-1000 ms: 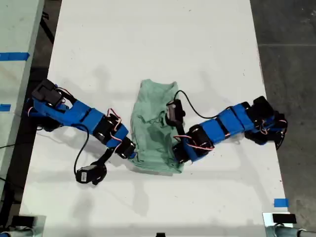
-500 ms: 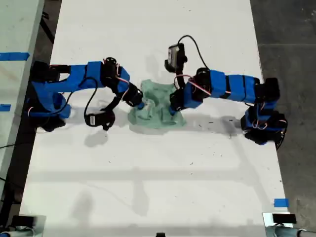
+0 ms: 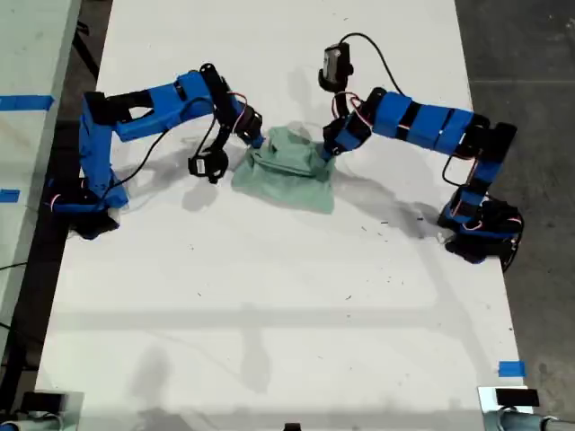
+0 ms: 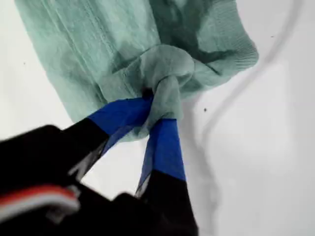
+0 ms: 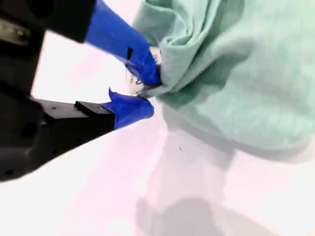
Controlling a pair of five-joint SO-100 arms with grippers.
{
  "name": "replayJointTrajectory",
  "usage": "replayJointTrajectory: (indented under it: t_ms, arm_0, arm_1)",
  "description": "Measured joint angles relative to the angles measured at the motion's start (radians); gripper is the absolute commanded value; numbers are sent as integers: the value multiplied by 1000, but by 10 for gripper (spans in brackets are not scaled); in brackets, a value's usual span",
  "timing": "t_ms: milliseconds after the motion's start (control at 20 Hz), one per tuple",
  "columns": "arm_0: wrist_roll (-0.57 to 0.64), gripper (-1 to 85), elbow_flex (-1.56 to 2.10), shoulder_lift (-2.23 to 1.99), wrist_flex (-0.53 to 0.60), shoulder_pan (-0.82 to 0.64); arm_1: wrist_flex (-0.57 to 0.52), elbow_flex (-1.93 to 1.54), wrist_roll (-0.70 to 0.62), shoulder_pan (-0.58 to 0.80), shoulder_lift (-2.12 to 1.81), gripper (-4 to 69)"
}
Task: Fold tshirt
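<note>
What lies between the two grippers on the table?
Only the tshirt, bunched, in the exterior view; my first gripper and my second gripper each pinch an edge.

Tshirt (image 3: pixel 289 171) now folded over, carried farther up the exterior view by both grippers.

Long white table (image 3: pixel 269 296) filling most of the exterior view, running from 12 to 6 o'clock, its surface matte and faintly speckled, brightly lit from above with soft grey shadows. Dark grey concrete floor (image 3: pixel 530 81) along the 3 o'clock side, a thin seam crossing it near 2 o'clock. Small strip of blue tape (image 3: pixel 510 368) at the table's 5 o'clock corner. Second pale table (image 3: pixel 31 54) at 10 o'clock, marked with blue tape strips (image 3: pixel 25 102), a dark gap of floor between the two tables.
</note>
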State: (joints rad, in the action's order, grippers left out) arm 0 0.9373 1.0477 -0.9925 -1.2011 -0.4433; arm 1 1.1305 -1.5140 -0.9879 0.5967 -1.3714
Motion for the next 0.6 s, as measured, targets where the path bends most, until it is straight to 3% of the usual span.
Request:
replayJointTrajectory:
  t_ms: [150, 300, 450, 600]
  arm_0:
    - [-12, 273, -199, 222, -61, -118]
    - [-28, 266, -255, 190, -175, -150]
    - [-41, 249, -255, -40, -276, -137]
    - [-48, 55, -215, -321, -400, -117]
  arm_1:
    - [-37, 26, -2, 86, 181, 344]
    - [52, 55, 28, 83, 163, 335]
    - [219, 114, 63, 66, 2, 303]
    - [373, 120, 118, 37, -242, 267]
